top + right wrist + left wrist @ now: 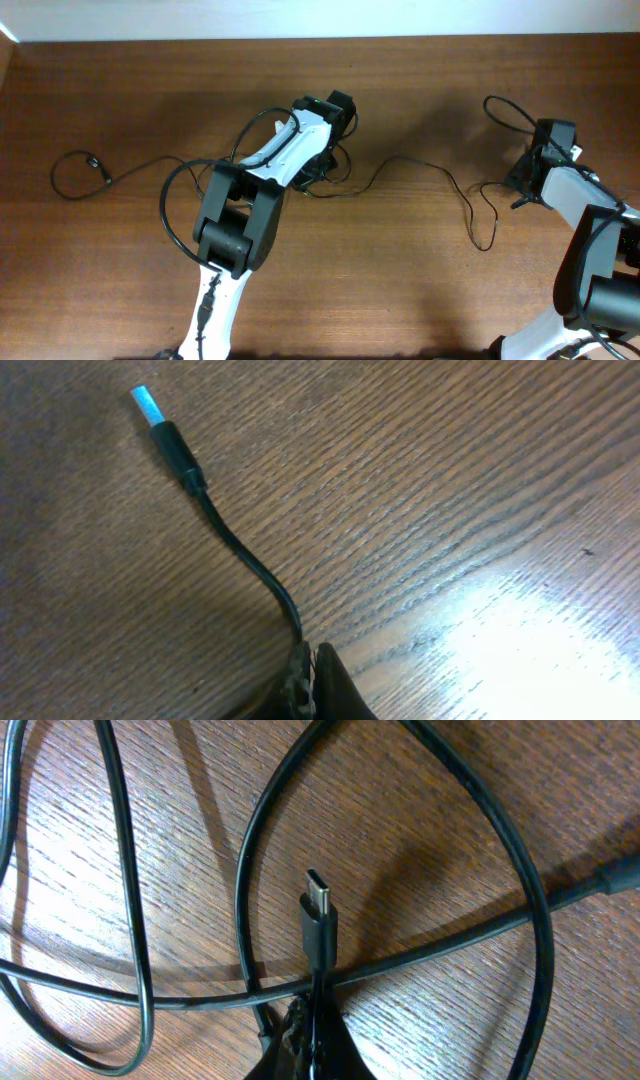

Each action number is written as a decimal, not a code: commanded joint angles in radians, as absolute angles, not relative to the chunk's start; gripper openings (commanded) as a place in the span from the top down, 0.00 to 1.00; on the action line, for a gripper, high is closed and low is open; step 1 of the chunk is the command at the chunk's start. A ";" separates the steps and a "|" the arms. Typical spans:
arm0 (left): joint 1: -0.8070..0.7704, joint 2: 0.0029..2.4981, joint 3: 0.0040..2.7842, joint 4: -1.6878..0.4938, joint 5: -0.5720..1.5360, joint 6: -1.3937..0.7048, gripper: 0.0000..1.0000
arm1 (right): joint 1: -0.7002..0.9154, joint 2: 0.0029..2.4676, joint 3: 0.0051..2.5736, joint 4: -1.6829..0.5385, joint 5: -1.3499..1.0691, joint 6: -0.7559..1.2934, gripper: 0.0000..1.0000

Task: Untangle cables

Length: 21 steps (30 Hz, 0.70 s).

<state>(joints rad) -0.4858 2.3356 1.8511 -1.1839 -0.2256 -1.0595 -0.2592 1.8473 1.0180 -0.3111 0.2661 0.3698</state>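
Observation:
Thin black cables lie on the wooden table (420, 290). In the left wrist view my left gripper (312, 1032) is shut on a cable just behind its USB-C plug (318, 910), which points away over crossing loops (250, 870). In the overhead view the left gripper (316, 176) is at a small tangle at the table's centre. My right gripper (306, 678) is shut on a cable whose slim plug (152, 406) sticks out ahead. In the overhead view the right gripper (522, 190) is at the right, and a cable (455, 185) runs from the tangle toward it.
Another cable end forms a loop (70, 172) at the far left and runs toward the centre. The thicker arm cables (170, 215) (505, 108) curve beside the left arm and behind the right arm. The table's back edge meets a white wall (320, 15).

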 commanded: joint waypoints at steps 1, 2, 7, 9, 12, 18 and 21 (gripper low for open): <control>-0.484 2.358 1.833 -1.183 -0.253 -1.061 1.00 | -0.257 1.860 1.021 -0.308 0.309 0.373 0.96; -0.484 2.358 1.833 -1.183 -0.252 -1.061 1.00 | -0.257 1.864 1.021 -0.305 0.309 0.374 0.96; -0.484 2.358 1.833 -1.183 -0.253 -1.061 1.00 | -0.256 1.924 1.021 -0.271 0.305 0.374 0.83; -0.484 2.358 1.833 -1.183 -0.252 -1.061 1.00 | -0.256 1.956 1.021 -0.257 0.300 0.374 0.82; -0.484 2.358 1.833 -1.179 -0.252 -1.061 1.00 | -0.257 1.986 1.021 -0.253 0.300 0.373 0.91; -0.488 2.358 1.833 -1.178 -0.255 -1.061 1.00 | -0.279 1.995 1.021 -0.203 0.327 0.373 0.96; -0.503 2.358 1.833 -1.160 -0.255 -1.061 1.00 | -0.367 1.995 1.021 -0.155 0.327 0.373 0.96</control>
<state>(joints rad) -0.4908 2.3356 1.8492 -1.1782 -0.2375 -1.0599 -0.2928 1.9434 1.0504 -0.1555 0.3389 0.3687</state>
